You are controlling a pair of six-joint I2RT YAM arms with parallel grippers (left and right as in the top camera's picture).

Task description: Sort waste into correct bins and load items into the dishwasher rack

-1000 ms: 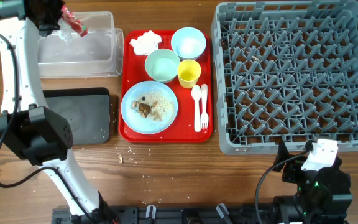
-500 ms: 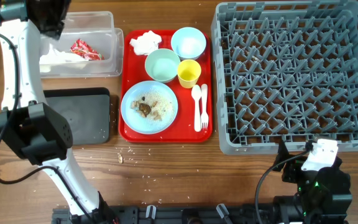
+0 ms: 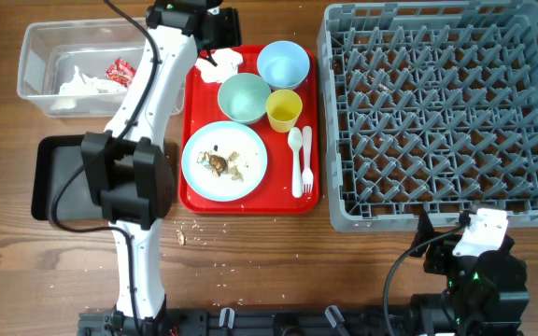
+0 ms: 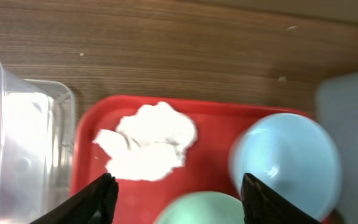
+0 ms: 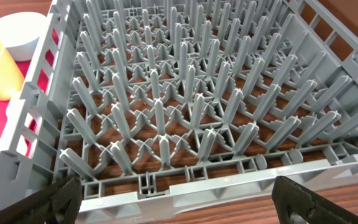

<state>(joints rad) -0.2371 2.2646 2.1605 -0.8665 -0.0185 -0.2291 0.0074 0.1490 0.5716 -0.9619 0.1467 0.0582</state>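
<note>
1. The left arm (image 3: 148, 103) stretches up the table (image 3: 278, 271). In the overhead view it lies over the right part of the black tray (image 3: 49, 177) and hides it.
2. The left gripper (image 4: 178, 186) hangs over the far-left corner of the red tray (image 3: 192, 191), with its fingers apart and nothing between them. The napkin (image 4: 146, 140) lies on the red tray just ahead of the gripper.
3. The right gripper (image 5: 176, 190) sits at the near edge of the rack (image 3: 437, 112), spread wide and holding nothing.
4. The red tray also carries several items.
   - The blue bowl (image 3: 283, 63) is at its far right.
   - The green bowl (image 3: 244, 98) and the cup (image 3: 284, 110) stand side by side in the middle.
   - The plate (image 3: 199, 159) is at the near left, with brown and whitish scraps (image 3: 218, 163) on it.
   - The spoon (image 3: 295, 159) and fork (image 3: 307, 159) lie parallel to the right of the plate.
5. The tub (image 3: 35, 47) stands at the far left and holds a wrapper (image 3: 120, 68) and white paper (image 3: 77, 84).
6. Crumbs (image 3: 181, 238) lie on the table near the red tray's near-left corner.
</note>
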